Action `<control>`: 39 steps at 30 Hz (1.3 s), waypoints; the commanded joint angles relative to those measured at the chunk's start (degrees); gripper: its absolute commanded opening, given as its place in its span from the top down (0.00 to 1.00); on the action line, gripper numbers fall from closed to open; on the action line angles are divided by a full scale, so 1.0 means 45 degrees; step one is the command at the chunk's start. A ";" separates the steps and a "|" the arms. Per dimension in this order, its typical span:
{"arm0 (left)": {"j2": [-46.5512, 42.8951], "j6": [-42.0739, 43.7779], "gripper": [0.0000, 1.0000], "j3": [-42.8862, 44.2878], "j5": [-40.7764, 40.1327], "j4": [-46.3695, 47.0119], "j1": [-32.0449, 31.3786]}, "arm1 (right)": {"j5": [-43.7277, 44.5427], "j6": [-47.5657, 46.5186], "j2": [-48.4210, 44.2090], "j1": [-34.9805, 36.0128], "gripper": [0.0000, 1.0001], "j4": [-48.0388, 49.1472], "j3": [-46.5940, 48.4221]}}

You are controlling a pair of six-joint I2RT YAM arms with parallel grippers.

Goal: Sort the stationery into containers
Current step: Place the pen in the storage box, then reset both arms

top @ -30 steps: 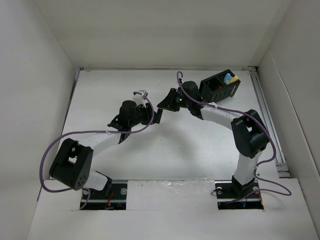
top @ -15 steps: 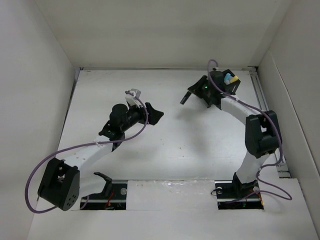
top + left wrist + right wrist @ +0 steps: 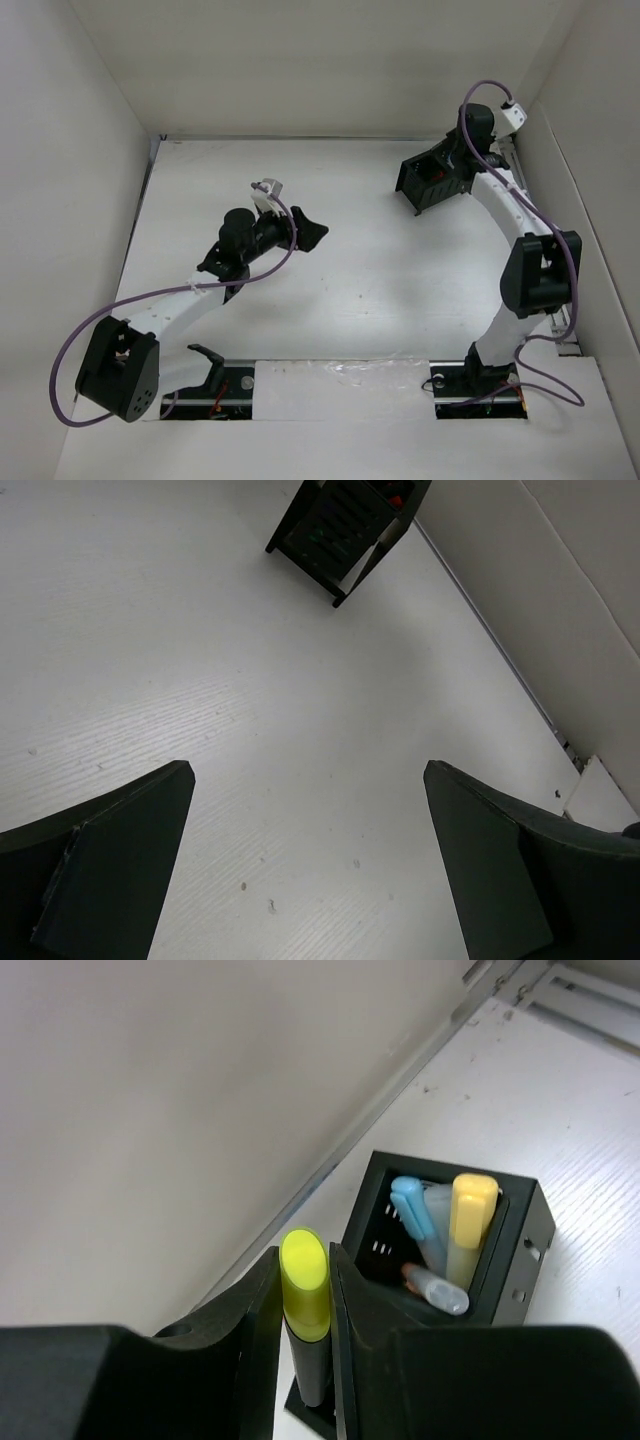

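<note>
— What has my right tool got?
— Your right tool (image 3: 305,1325) is clamped on a yellow-capped highlighter (image 3: 303,1275) with a black barrel. The cap points up and a finger (image 3: 262,1305) presses each side. You're holding it over the black desk organiser (image 3: 520,1230), which stands at the far right of the counter (image 3: 380,290), near the back wall (image 3: 330,70).
— What's in the organiser?
— Your right wrist view looks into one compartment. A light blue highlighter (image 3: 410,1208) and a yellow highlighter (image 3: 472,1210) stand there side by side. A clear-capped orange marker (image 3: 437,1290) leans just in front of them.
— And my left tool?
— Your left tool (image 3: 310,860) is spread wide with nothing in it. It hovers over bare counter near the middle, well apart from the organiser, which shows at the top of your left wrist view.
</note>
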 commanded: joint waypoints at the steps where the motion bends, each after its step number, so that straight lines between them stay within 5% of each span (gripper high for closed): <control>1: -0.0368 -0.0154 0.00 -0.0182 0.0340 0.0448 0.0039 | 0.1532 -0.0701 0.0990 0.0268 1.00 -0.0418 0.1066; 11: -0.1071 -0.0388 0.00 -0.0689 -0.0479 0.0741 0.0039 | 0.2312 -0.1111 0.2281 0.1302 0.95 -0.0731 0.1674; 13: -0.1071 -0.0388 0.00 -0.0689 -0.0481 0.0741 0.0039 | 0.2584 -0.1111 0.2418 0.1615 0.80 -0.0731 0.1674; 14: -0.1071 -0.0388 0.00 -0.0689 -0.0481 0.0857 0.0039 | 0.2780 -0.1227 0.2418 0.1733 0.57 -0.0731 0.1674; 15: -0.1071 -0.0388 0.00 -0.0844 -0.0481 0.0858 0.0039 | 0.3091 -0.1228 0.2418 0.1908 0.49 -0.0731 0.1674; 21: -0.1927 -0.0505 0.00 -0.1450 -0.0735 0.1461 0.0039 | 0.2705 -0.1092 0.0878 0.2144 0.29 -0.0731 0.0973; 31: -0.3475 -0.0818 0.00 -0.2643 -0.2121 0.1737 0.0039 | -0.0106 -0.0097 -0.3205 0.3041 0.11 0.0461 -0.3167; 39: -0.2790 -0.0935 0.00 -0.2504 -0.1457 0.1990 0.0039 | -0.2959 -0.0545 -0.4319 0.4876 0.12 0.0461 -0.5316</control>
